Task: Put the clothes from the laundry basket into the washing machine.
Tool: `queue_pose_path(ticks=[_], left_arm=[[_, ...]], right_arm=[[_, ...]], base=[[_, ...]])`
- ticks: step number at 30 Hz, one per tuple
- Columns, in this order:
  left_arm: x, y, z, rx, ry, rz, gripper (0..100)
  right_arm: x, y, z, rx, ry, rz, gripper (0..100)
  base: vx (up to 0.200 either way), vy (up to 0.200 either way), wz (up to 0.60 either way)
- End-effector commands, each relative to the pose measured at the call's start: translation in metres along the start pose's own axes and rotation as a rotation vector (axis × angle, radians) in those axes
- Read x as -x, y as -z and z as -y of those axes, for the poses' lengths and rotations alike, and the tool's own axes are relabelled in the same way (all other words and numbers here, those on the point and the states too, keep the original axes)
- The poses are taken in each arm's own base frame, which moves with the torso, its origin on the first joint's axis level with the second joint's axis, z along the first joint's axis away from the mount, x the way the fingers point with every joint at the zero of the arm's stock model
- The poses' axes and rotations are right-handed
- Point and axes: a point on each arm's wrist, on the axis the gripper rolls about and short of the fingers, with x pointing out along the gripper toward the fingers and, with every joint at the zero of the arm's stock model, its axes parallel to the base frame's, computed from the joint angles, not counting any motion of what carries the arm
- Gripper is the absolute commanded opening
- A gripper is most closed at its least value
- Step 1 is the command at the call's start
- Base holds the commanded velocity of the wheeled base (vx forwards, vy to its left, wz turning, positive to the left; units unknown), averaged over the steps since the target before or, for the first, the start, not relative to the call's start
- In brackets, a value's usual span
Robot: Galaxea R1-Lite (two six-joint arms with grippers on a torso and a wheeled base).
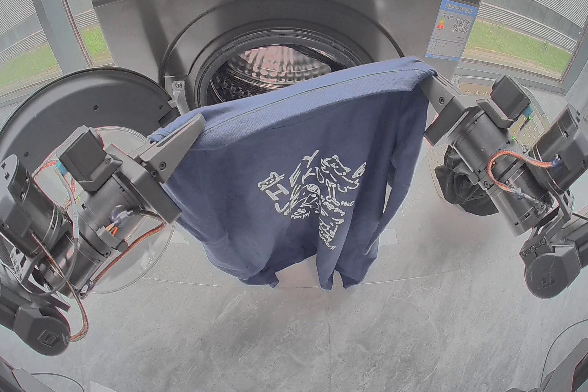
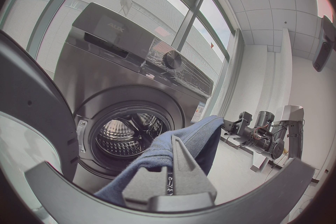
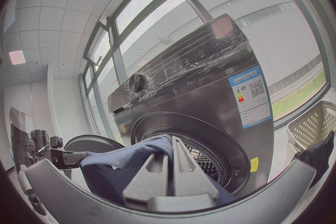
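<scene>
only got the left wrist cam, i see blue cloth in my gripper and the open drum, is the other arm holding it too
observer: yes, the right gripper is shut on the blue shirt's top edge, opposite the left gripper.
operator: how is it hanging
observer: spread between both arms across the drum opening, its white print facing the head camera.
operator: anything in the basket
observer: the laundry basket stands right of the washing machine, and a dark garment hangs over its side.
</scene>
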Motion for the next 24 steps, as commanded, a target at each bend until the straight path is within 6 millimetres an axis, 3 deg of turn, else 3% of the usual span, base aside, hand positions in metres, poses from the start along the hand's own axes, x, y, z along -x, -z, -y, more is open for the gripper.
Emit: queue_pose_path(ticks=[1, 7, 9, 15, 24], left_arm=[[-0.006, 0.010, 0.003, 0.011, 0.017, -0.027, 0], [-0.006, 0.012, 0.003, 0.008, 0.021, -0.027, 0], [-0.003, 0.005, 0.013, 0.000, 0.069, -0.010, 0], [-0.009, 0.018, 0.008, 0.009, 0.104, -0.056, 0], [-0.017, 0.004, 0.011, 0.001, 0.113, 0.008, 0]], right_arm=[[0.002, 0.002, -0.002, -0.003, -0.005, -0.007, 0], [0.005, 0.002, -0.002, -0.004, -0.012, -0.016, 0], [0.005, 0.002, -0.006, -0.010, -0.026, -0.016, 0], [0.007, 0.013, -0.005, -0.006, -0.035, -0.054, 0], [0.019, 0.021, -0.004, -0.002, -0.033, -0.109, 0]], base=[[0.000, 0.000, 0.00], [0.000, 0.000, 0.00], [0.000, 0.000, 0.00], [0.000, 0.000, 0.00], [0.000, 0.000, 0.00]])
